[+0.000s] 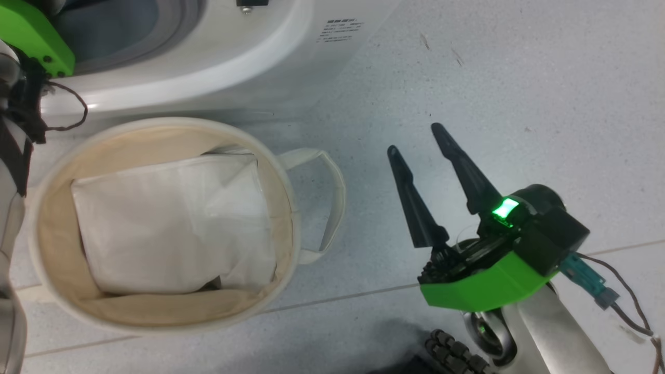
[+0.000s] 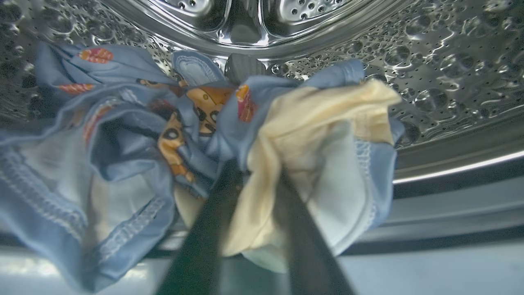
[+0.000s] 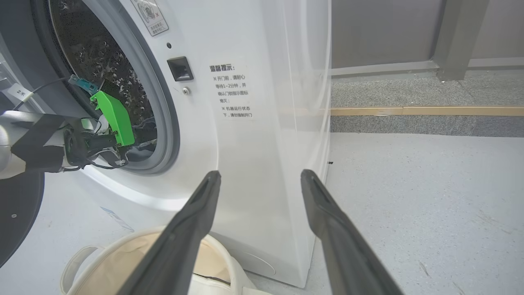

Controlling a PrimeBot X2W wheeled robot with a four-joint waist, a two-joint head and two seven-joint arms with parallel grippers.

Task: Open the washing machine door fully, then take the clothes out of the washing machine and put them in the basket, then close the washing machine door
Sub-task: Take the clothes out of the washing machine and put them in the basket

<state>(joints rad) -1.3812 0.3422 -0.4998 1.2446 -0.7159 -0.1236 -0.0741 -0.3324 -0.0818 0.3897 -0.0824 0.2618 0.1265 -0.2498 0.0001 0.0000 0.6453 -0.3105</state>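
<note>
In the left wrist view my left gripper (image 2: 256, 170) is inside the steel drum (image 2: 450, 61), its two dark fingers closed on a cream fold of the clothes (image 2: 311, 123). The light-blue printed garments bunch around the fingers and hang to the left. The right wrist view shows the left arm's green wrist mount (image 3: 114, 119) reaching into the washing machine (image 3: 254, 123), whose door (image 3: 16, 213) is swung open at the left. My right gripper (image 1: 418, 140) hovers open over the floor, right of the basket (image 1: 156, 122), with nothing between its fingers.
A flat white sheet (image 1: 171, 223) lies inside the basket, which stands on the floor right in front of the washing machine (image 1: 208, 67). One loop handle (image 1: 332, 197) points toward my right gripper. Grey floor stretches to the right of the machine.
</note>
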